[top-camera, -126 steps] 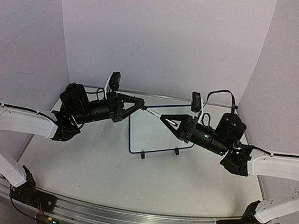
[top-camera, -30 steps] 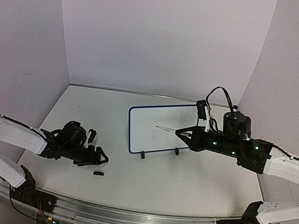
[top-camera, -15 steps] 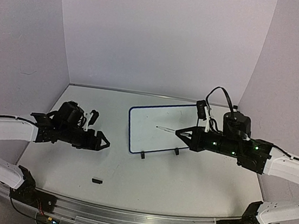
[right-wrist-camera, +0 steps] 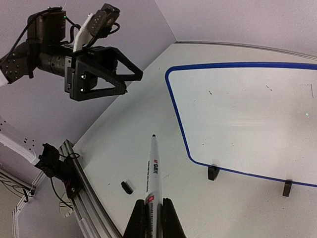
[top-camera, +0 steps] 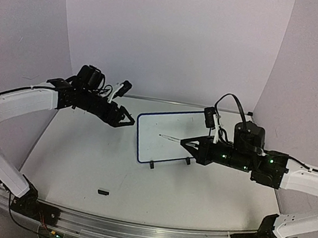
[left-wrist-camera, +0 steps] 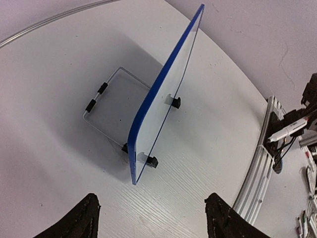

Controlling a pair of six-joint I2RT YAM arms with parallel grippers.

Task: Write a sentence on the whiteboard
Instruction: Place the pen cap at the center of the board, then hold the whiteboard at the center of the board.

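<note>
The whiteboard [top-camera: 155, 143] stands tilted on two black feet at mid-table. Its face shows only a few tiny specks; no sentence shows on it. My right gripper [top-camera: 195, 143] is shut on a black-and-white marker pen [top-camera: 172, 137], tip uncapped and held just in front of the board's face. In the right wrist view the marker [right-wrist-camera: 152, 168] points past the board's [right-wrist-camera: 247, 109] lower left corner from my right gripper [right-wrist-camera: 153, 217]. My left gripper [top-camera: 126, 119] is open and empty, raised left of the board. The left wrist view shows the board [left-wrist-camera: 157, 94] edge-on, beyond my left gripper [left-wrist-camera: 153, 220].
A small black marker cap [top-camera: 103, 192] lies on the table near the front, also seen in the right wrist view [right-wrist-camera: 127, 187]. A wire stand [left-wrist-camera: 106, 106] props the board from behind. A metal rail [top-camera: 133, 232] runs along the near edge. Walls close in on three sides.
</note>
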